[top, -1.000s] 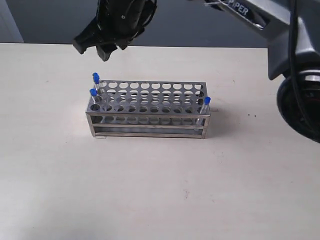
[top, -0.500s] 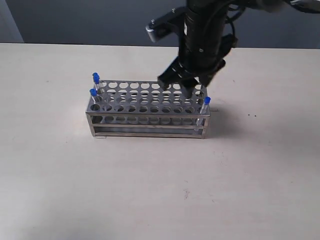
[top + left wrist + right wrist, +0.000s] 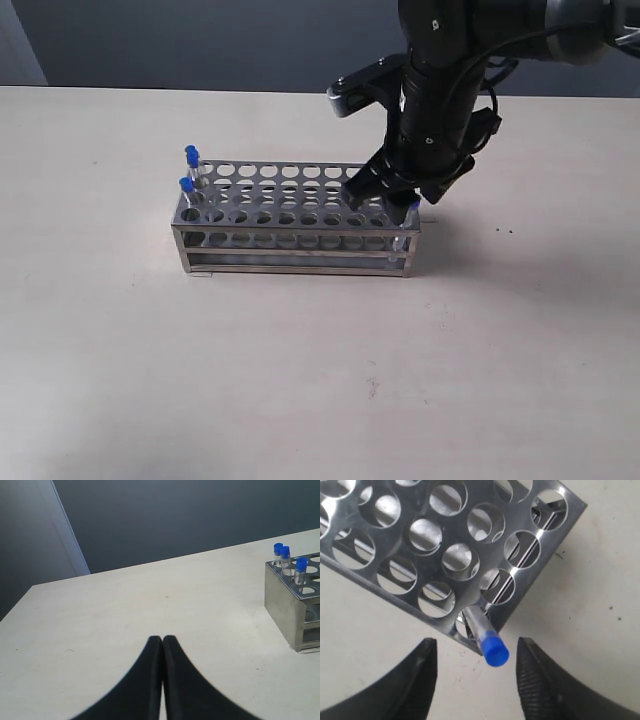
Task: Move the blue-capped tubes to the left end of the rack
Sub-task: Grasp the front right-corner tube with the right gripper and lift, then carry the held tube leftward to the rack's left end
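Observation:
The silver rack [image 3: 290, 232] stands mid-table. Three blue-capped tubes [image 3: 191, 154] [image 3: 186, 185] show at its left end in the exterior view; the left wrist view shows three blue caps [image 3: 285, 552] there on the rack [image 3: 282, 605]. Another blue-capped tube [image 3: 495, 651] leans in the front right corner hole of the rack [image 3: 570, 501]. My right gripper [image 3: 476, 645] is open, its fingers either side of that cap without touching it; in the exterior view the right gripper [image 3: 385, 198] hides most of this tube. My left gripper [image 3: 162, 639] is shut and empty above bare table, away from the rack.
The pale table [image 3: 300, 380] surrounds the rack on all sides. A dark wall lies beyond the table's far edge [image 3: 200, 555]. The right arm [image 3: 440, 90] reaches down over the rack's right end.
The right arm has swung from behind the rack's left end across to its right end and come down, so the open gripper now flanks the corner tube's cap.

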`<state>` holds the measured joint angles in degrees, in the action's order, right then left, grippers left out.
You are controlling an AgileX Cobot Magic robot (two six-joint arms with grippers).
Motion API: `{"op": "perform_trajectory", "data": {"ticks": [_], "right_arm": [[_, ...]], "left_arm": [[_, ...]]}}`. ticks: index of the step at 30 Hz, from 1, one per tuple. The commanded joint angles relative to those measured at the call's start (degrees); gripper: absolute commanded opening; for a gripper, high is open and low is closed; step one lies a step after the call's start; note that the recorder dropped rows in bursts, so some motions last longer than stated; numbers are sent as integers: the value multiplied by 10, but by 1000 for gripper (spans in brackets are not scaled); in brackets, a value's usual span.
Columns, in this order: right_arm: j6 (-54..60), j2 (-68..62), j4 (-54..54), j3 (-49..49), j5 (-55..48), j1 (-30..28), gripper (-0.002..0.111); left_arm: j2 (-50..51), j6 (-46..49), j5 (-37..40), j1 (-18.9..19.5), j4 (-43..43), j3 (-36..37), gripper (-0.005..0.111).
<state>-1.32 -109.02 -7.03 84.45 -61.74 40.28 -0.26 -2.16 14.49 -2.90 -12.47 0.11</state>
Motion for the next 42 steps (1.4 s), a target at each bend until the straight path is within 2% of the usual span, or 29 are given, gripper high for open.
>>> {"op": "perform_trajectory", "data": {"ticks": [1,3,4,7,8,22,28,32,37,42], "right_arm": [[-2,-15,-2,-2,20,-3,47],[-2,-26,-2,-2,20,-3,44],[-2,-29,-2,-2,20,-3,37],[-2,-32,-2,-2,19,-3,5],[-2,-30,-2,-2,19,-3,0],[0,97,10,-2,3,-3,0],[115,121,132,27,27,9,-1],[179,68,208,117,2,43,-1],[187,-57,202,291,-79,95,-1],[173,-177,177,440,-82,119,-1]], "left_arm": [[3,-2,-7,-7,-2,-1,0],[3,-2,-7,-7,-2,-1,0],[3,-2,-7,-7,-2,-1,0],[3,-2,-7,-7,-2,-1,0],[3,-2,-7,-7,-2,-1,0],[3,-2,-7,-7,-2,-1,0],[3,-2,-7,-7,-2,-1,0],[3,-2,-7,-7,-2,-1,0],[3,-2,-7,-7,-2,-1,0],[3,-2,-7,-7,-2,-1,0]]}}
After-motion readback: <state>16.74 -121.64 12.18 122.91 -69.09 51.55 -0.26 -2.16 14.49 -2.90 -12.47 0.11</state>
